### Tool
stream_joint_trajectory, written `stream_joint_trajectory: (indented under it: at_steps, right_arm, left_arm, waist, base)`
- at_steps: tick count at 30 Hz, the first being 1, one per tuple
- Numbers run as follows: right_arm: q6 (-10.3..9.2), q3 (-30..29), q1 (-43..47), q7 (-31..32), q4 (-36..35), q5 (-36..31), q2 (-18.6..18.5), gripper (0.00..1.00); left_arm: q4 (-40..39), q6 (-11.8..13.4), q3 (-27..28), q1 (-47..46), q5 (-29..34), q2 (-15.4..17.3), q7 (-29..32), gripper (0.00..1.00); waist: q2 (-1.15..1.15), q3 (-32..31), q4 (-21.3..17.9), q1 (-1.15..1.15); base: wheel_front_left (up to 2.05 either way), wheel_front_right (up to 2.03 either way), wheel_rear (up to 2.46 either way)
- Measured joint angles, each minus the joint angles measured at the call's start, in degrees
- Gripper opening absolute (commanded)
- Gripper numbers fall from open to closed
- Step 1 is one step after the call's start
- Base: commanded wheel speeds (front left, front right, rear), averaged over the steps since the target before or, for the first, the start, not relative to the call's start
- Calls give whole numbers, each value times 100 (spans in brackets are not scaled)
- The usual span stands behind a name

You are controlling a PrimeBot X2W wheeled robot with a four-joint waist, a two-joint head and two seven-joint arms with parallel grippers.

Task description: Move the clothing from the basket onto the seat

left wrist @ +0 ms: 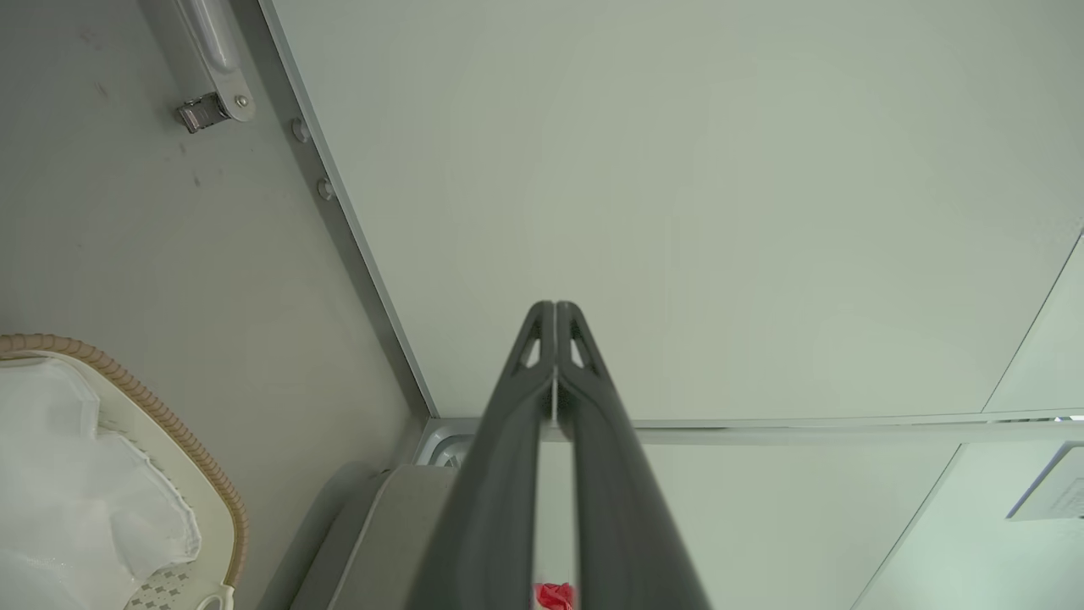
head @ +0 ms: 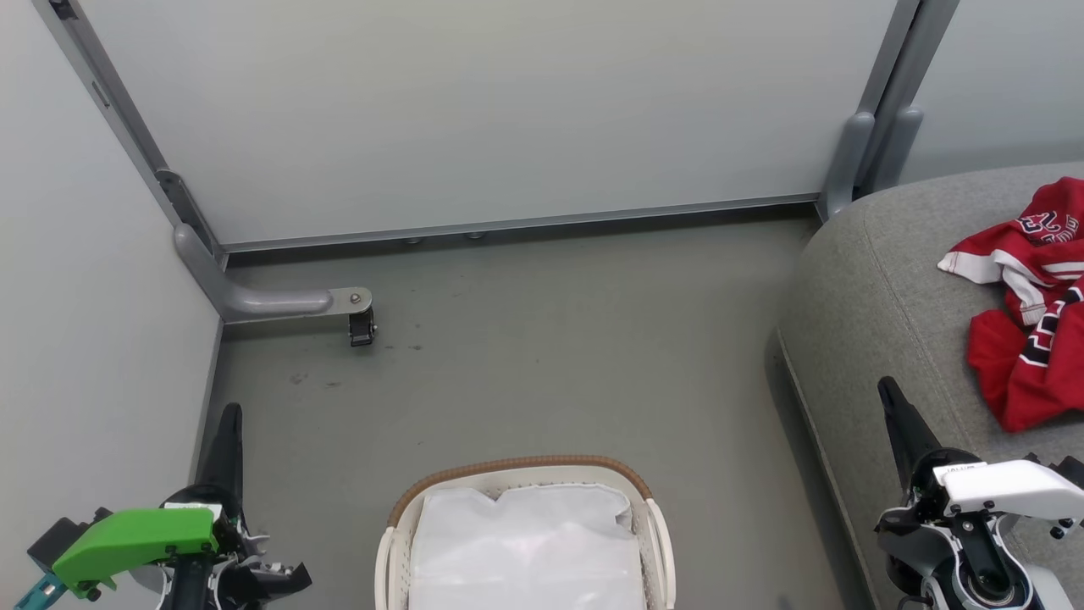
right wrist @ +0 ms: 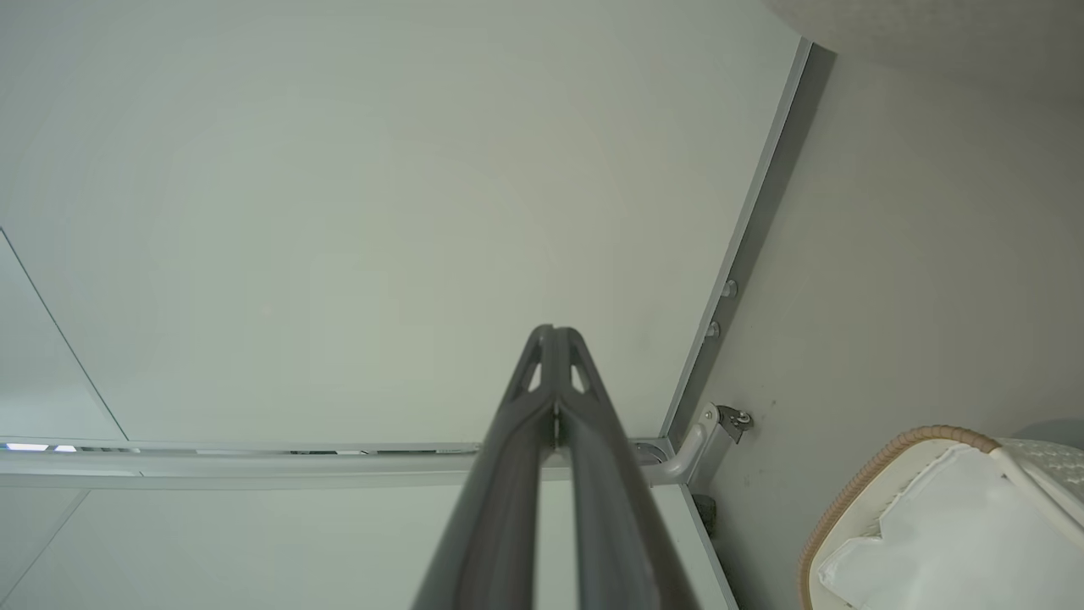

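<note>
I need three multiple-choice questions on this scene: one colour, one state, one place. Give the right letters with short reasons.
1. The rim of the laundry basket is: A brown; B green; C black.
2. The fingers of the left gripper are: A wide apart; B closed together; C bent sideways.
3. The red jerseys lie: A in the basket; B on the grey sofa; C between the left gripper's fingers.
Answers: 1 A, a woven brown band; 2 B, the tips touch; 3 B, crumpled on its top.

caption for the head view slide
Red jerseys lie on the grey sofa; the basket holds a white sheet.
</note>
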Motion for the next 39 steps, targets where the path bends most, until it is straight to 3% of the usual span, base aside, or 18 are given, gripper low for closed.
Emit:
stream_joint_trajectory:
  at_steps: [11, 39]
  right_arm:
    - [-1, -29, 12, 108, -64, 422, -3, 0]
    - [-1, -31, 14, 108, -67, 426, -3, 0]
  left_arm:
    - [-60, -4, 38, -43, -417, 1, 103, 0]
    - [-68, -5, 40, -53, -421, 1, 107, 0]
  waist:
    - [0, -19, 1, 0]
    - [0, -19, 1, 0]
  base:
    - [0, 0, 0]
    - [0, 0, 0]
